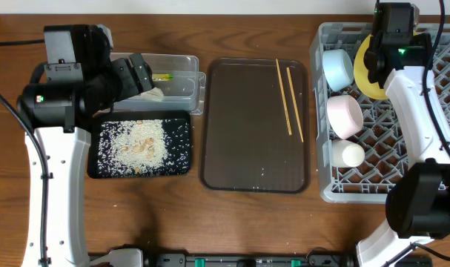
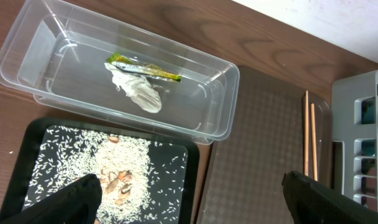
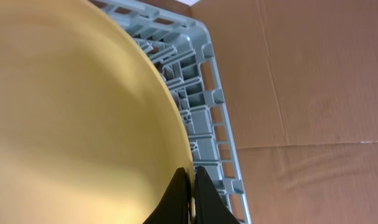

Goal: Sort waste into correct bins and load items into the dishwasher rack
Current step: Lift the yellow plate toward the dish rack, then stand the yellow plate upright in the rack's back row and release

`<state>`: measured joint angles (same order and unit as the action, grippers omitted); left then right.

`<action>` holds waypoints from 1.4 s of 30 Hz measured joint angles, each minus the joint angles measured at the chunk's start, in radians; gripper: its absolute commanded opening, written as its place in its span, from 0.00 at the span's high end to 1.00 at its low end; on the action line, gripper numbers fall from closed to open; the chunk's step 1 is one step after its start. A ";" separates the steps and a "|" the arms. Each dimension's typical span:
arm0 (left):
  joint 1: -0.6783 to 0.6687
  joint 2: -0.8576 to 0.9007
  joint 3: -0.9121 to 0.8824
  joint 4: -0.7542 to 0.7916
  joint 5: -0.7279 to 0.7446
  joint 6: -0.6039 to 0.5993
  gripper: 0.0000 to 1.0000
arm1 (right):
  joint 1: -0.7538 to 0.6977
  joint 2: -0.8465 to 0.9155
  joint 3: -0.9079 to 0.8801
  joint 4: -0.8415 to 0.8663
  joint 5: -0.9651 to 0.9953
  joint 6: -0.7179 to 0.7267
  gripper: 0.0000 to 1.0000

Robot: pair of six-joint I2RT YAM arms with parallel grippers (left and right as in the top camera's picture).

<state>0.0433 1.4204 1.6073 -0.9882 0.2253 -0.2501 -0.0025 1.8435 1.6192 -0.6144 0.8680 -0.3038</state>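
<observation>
Overhead, I see the left arm (image 1: 69, 81) hanging over the left end of the clear tub (image 1: 187, 85), with the black tray (image 1: 184, 122) just in front of it on the wooden surface (image 1: 247, 230), spread with white rice (image 1: 136, 141) and pale scraps. The brown serving tray (image 1: 239, 133) sits in the middle, and the two chopsticks (image 1: 289, 96) lie on its right half, nearly parallel. On the right, the grey dishwasher rack (image 1: 373, 159) holds the light blue bowl (image 1: 337, 68), the pale pink bowl (image 1: 344, 116) and the white cup (image 1: 347, 153) in a column along its left side, with the yellow plate (image 1: 369, 70) standing on edge beside the blue bowl, under the right arm (image 1: 414, 89). Left wrist view: my left jaws are spread wide with nothing between them, one dark tip at each bottom corner. Below them the tub holds the green-and-yellow wrapper (image 2: 144, 70), which lies touching the crumpled napkin (image 2: 137, 92); the rice tray is nearer the camera, and the chopsticks and a rack corner show at right. Right wrist view: my right jaws are clenched on the yellow plate's rim, one tip on each face, with the rack's corner wall just behind the plate.
</observation>
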 measured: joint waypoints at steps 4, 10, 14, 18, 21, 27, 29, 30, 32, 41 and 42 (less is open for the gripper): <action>0.000 0.000 0.000 0.000 0.000 0.000 0.04 | -0.010 0.000 0.000 0.074 0.004 -0.005 0.99; 0.000 0.000 0.000 0.000 0.000 0.000 0.04 | -0.040 -0.010 -0.002 0.135 0.012 -0.035 0.99; 0.000 0.000 0.000 0.000 0.000 0.000 0.04 | -0.042 -0.027 -0.002 0.133 -0.005 -0.074 0.99; 0.000 0.000 0.000 0.000 0.000 0.000 0.04 | -0.041 -0.029 -0.003 0.116 -0.042 -0.089 0.99; 0.000 0.000 0.000 0.000 0.000 0.000 0.04 | -0.040 -0.029 -0.003 0.117 -0.056 -0.095 0.99; 0.000 0.000 0.000 0.000 0.000 0.000 0.04 | -0.038 -0.007 -0.003 0.106 -0.068 -0.094 0.98; 0.000 0.000 0.000 0.000 0.000 0.000 0.04 | -0.038 0.000 -0.003 0.105 -0.072 -0.090 0.95; 0.000 0.000 0.000 0.000 0.000 0.000 0.04 | -0.038 0.002 -0.004 0.105 -0.079 -0.089 0.90; 0.000 0.000 0.000 0.000 0.000 0.000 0.04 | -0.037 0.002 -0.004 0.104 -0.103 -0.080 0.82; 0.000 0.000 0.000 0.000 0.000 0.000 0.04 | -0.037 0.002 -0.004 0.084 -0.276 0.002 0.54; 0.000 0.000 0.000 0.000 0.000 0.000 0.04 | -0.037 0.002 -0.004 0.077 -0.294 0.015 0.51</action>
<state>0.0433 1.4204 1.6073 -0.9882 0.2253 -0.2501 -0.0395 1.8450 1.6154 -0.5373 0.5735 -0.2890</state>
